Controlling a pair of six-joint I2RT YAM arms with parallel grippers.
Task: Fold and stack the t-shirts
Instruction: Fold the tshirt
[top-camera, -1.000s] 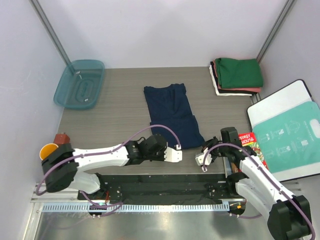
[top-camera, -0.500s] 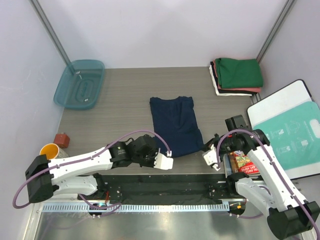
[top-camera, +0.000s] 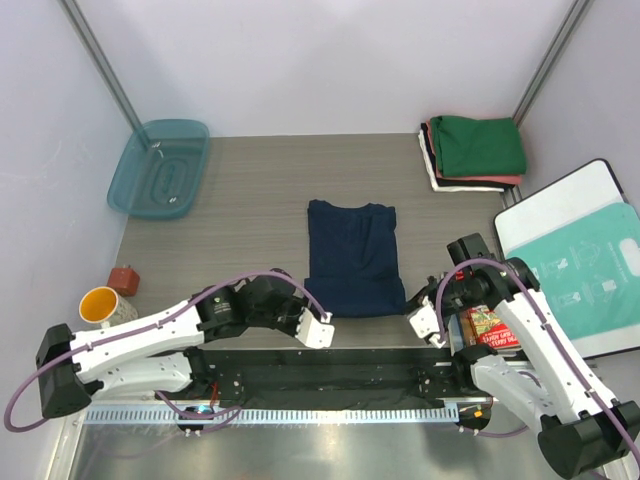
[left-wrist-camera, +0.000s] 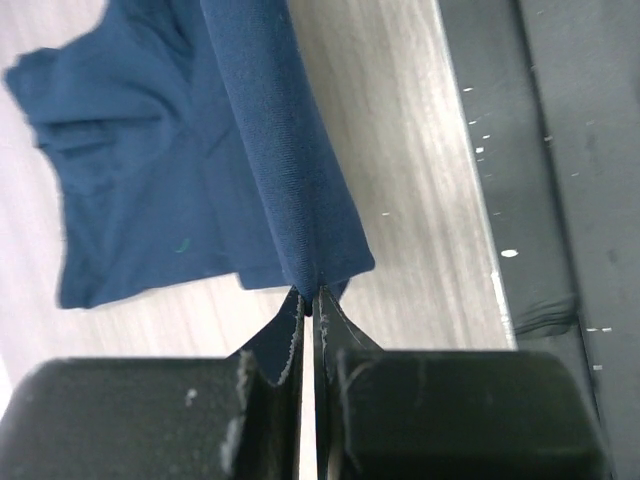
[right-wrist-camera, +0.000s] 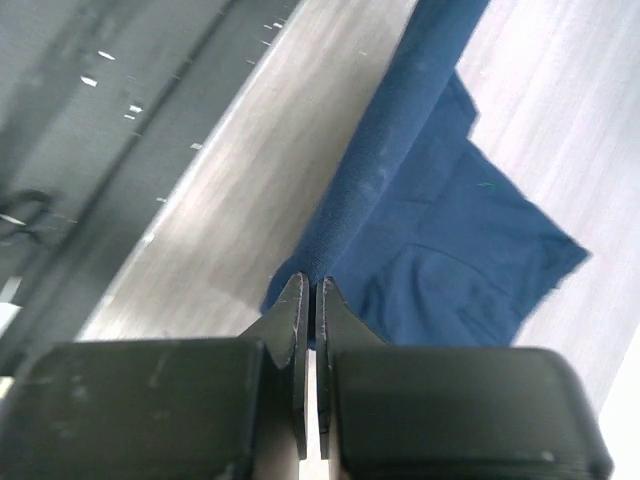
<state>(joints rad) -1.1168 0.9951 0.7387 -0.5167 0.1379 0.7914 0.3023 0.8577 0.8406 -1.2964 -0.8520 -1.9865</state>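
Pinching the near hem of the navy t-shirt (top-camera: 350, 258) with both grippers.
The left gripper (left-wrist-camera: 310, 303) and right gripper (right-wrist-camera: 311, 288), jaws pressed together on the hem's two corners, reach low over the table's (top-camera: 250, 200) near edge, forearms angled inward. The shirt lies mid-table; the folded stack (top-camera: 477, 150) sits far right.

navy t-shirt (top-camera: 350, 258): was skewed, now lies square, dragged toward the near side
left gripper (top-camera: 323, 322): drawn back nearward
right gripper (top-camera: 415, 318): drawn back nearward
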